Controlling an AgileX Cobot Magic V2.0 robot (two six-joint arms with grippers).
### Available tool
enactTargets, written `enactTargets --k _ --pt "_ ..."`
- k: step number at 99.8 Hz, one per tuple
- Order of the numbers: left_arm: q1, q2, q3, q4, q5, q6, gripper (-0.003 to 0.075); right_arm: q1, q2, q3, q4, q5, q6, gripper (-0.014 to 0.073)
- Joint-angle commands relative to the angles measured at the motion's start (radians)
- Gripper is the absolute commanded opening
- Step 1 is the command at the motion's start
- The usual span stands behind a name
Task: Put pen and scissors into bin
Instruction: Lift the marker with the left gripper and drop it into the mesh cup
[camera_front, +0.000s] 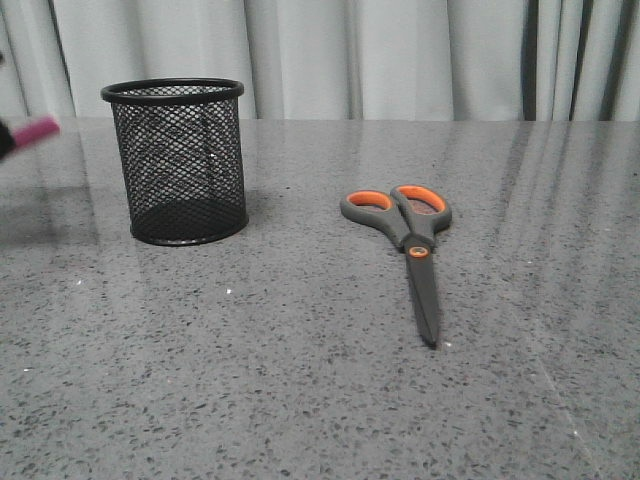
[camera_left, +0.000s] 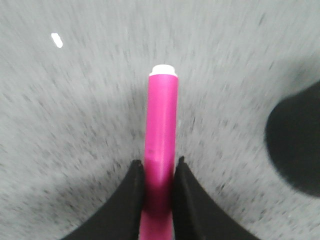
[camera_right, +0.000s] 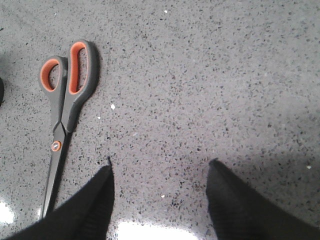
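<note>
The thick magenta-pink pen (camera_left: 161, 145) is clamped between the closed fingers (camera_left: 131, 200) of the left gripper (camera_left: 159, 172), raised off the grey speckled desk (camera_front: 300, 400) well to the left of the round black wire-mesh bin (camera_front: 181, 160), its long axis running straight out from the fingers with the whitish tip leading. The bin is empty, so neither item is deposited. The dark grey, orange-lined scissors (camera_front: 410, 240) lie flat right of the bin, blades toward the camera, beside the open, empty right gripper (camera_right: 160, 175).
</note>
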Motion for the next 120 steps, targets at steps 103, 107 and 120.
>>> enactTargets --k 103,107,120 --pt "-0.502 0.059 -0.031 -0.117 -0.640 -0.002 -0.0022 -0.008 0.000 -0.035 0.007 -0.042 -0.007 0.0371" --pt "-0.502 0.068 -0.031 -0.117 -0.640 -0.002 -0.0021 -0.008 0.000 -0.035 0.007 -0.042 -0.007 0.0371" --pt "-0.502 0.087 -0.031 -0.117 -0.629 -0.002 -0.0020 -0.008 0.000 -0.035 0.007 -0.044 -0.007 0.0371"
